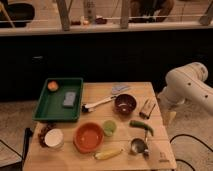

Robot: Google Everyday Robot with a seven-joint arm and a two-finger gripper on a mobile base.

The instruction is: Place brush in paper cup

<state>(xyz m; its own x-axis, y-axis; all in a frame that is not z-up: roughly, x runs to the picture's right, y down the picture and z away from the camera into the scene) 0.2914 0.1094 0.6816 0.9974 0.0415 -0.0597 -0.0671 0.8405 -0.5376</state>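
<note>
My pincer (pixel 169 116) hangs wide and empty beside the right edge of the tabletop (pixel 70 159). The brush (pixel 100 104) lies just beside the green tray (pixel 57 119), well apart from the paper cup (pixel 54 138).

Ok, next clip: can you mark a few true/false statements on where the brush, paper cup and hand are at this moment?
1. The brush lies on the table between the green tray and the dark bowl. True.
2. The brush already stands in the paper cup. False: the cup sits near the front left corner, and the brush is not in it.
3. The hand hangs beside the table's right edge, open and holding nothing. True.
4. The corn cob is in the green tray. False: it lies near the table's front edge. The tray holds an orange item and a grey block.
</note>
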